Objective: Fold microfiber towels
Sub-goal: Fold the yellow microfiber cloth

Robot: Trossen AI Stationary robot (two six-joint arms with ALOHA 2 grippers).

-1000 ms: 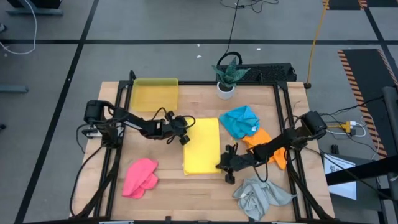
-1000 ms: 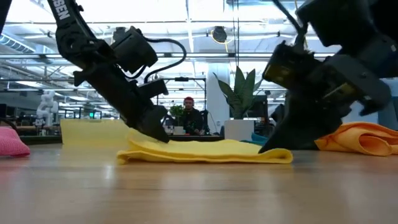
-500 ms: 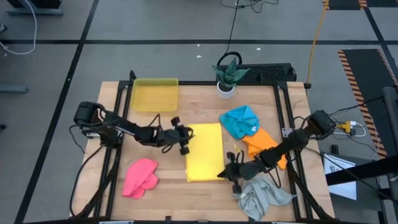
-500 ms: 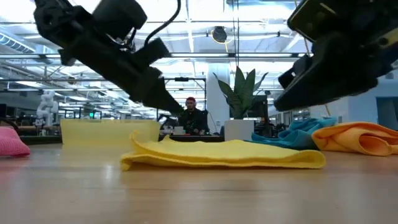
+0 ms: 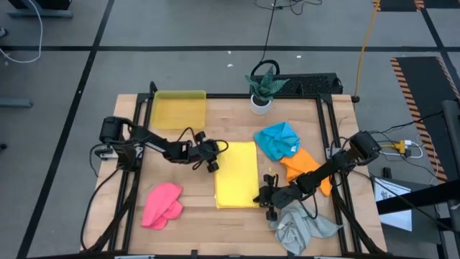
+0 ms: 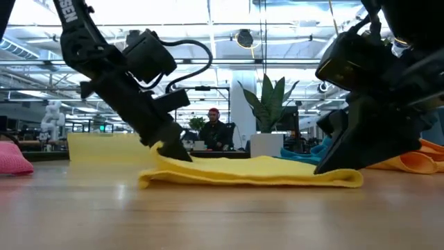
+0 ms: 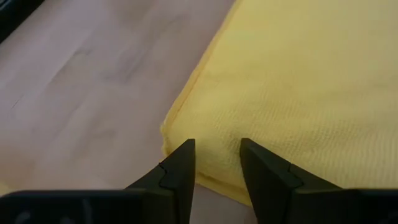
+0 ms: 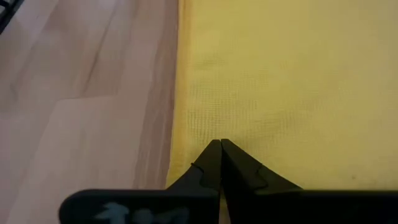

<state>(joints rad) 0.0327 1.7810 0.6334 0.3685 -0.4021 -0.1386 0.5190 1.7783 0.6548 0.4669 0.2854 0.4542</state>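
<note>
High view shows the yellow towel (image 5: 236, 175) lying lengthwise between both grippers — left gripper (image 5: 213, 155) parted at its far corner, right gripper (image 5: 265, 199) clenched empty at its near edge.

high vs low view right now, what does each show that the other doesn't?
High only: the pink towel and grey towel in full, the yellow tray from above, and both arms' bases.
Low only: a person at a desk in the room behind the table, and the yellow towel's doubled edge seen side-on.
Both: the yellow towel, folded, with the left gripper open at one corner and the right gripper shut at the opposite corner, plus the plant.
</note>
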